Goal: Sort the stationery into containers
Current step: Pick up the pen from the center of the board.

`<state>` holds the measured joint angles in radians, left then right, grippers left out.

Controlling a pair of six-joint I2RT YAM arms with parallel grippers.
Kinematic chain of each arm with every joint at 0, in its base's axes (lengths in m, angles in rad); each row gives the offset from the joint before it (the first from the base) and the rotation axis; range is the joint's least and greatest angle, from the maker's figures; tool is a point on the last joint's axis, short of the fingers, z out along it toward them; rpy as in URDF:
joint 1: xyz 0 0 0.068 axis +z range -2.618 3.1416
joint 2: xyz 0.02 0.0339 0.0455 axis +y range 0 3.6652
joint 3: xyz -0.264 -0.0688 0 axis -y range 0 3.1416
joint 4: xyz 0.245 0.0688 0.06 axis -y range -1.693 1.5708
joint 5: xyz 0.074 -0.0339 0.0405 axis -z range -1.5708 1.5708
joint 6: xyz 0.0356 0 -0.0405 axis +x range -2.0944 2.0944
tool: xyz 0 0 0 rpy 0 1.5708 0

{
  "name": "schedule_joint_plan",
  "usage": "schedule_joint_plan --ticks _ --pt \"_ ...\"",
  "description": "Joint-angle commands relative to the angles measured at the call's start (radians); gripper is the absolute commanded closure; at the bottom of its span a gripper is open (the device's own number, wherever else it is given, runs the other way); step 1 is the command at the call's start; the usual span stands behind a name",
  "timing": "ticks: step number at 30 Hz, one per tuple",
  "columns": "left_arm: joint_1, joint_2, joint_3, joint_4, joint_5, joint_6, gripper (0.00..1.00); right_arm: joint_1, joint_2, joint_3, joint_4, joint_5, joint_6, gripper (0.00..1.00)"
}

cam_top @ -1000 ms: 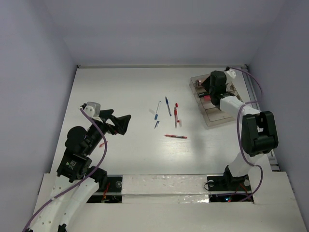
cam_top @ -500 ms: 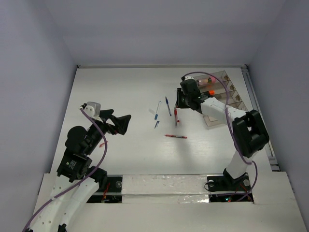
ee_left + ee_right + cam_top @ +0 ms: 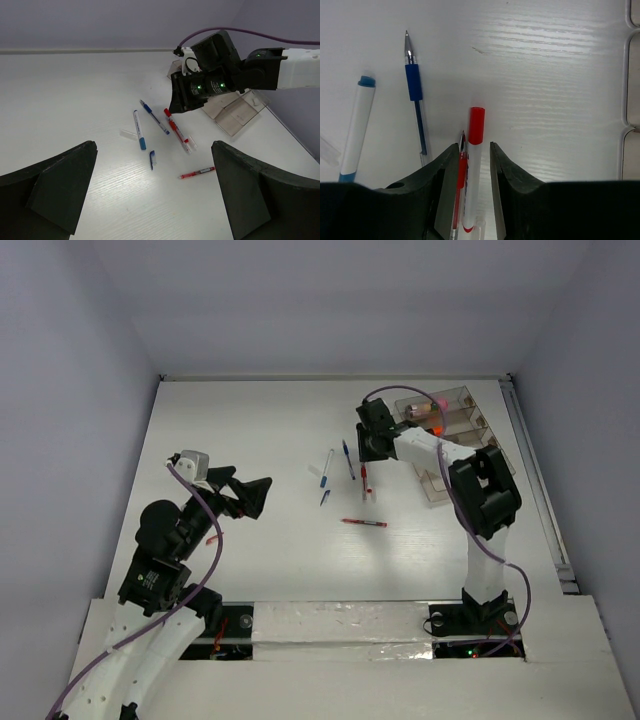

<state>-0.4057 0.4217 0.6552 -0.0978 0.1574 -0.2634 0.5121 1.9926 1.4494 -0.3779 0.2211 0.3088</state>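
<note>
right gripper (image 3: 472,148) is down at the table (image 3: 250,420), jaws parted just a little, one finger (image 3: 442,180) either side of two pens lying side by side: a red-capped pen (image 3: 476,120) w/ a white barrel, and a thin red pen (image 3: 461,172) tucked against it. nothing looks pinched yet; whether the pads touch the barrels, can't tell. the close would go across the barrels, so this reads as a pick setup, prob for the red-capped one. but both pens sit inside the gap, so it could take both or shove one aside.

just left of them in the wrist view is a blue pen (image 3: 415,95), clear of the fingers. further left is a white pen w/ blue ends (image 3: 356,130). a small blue cap (image 3: 152,159) lies near that group, and a second red pen (image 3: 363,523) lies alone, nearer the arm bases.

the organiser (image 3: 455,485) is on the right side of the table, near the pen cluster. it's clear plastic w/ long compartments, and a pink piece (image 3: 438,402) and something orange sit at the far end. so i'd guess a short sideways carry.

left gripper (image 3: 154,146) hangs spread wide, empty, well apart from the pens. looks parked out of the way.

the pens themselves are slim, smooth and round, so likely to roll if nudged.
</note>
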Motion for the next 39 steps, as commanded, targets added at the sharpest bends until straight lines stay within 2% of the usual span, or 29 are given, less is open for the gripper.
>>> schedule_joint_plan --ticks 1,22,23,24,25,27,34,39 --pt "0.002 0.008 0.041 0.040 0.016 0.001 0.01 0.003 0.023 0.066 -0.016 0.047 -0.020 0.64" --pt "0.002 0.005 0.040 0.038 0.014 0.001 0.01 0.003 0.130 0.115 -0.059 0.119 -0.027 0.76" --pt "0.002 0.005 0.040 0.038 0.014 0.001 0.01 0.003 0.130 0.117 -0.061 0.119 -0.028 0.77" --pt "0.002 0.005 0.040 0.038 0.014 0.001 0.01 0.003 0.135 0.117 -0.059 0.121 -0.024 0.91" --pt "0.002 0.005 0.040 0.038 0.014 0.001 0.01 0.003 0.137 0.120 -0.059 0.121 -0.023 1.00" --pt "0.002 0.005 0.040 0.040 0.014 0.001 0.01 0.003 0.137 0.124 -0.056 0.121 -0.011 1.00" --pt "0.002 0.003 0.038 0.041 0.018 0.001 0.01 -0.030 0.045 0.118 0.094 0.083 0.094 1.00" --pt "0.002 0.000 0.038 0.040 0.016 0.001 0.01 -0.078 -0.127 0.027 0.236 0.087 0.196 1.00"
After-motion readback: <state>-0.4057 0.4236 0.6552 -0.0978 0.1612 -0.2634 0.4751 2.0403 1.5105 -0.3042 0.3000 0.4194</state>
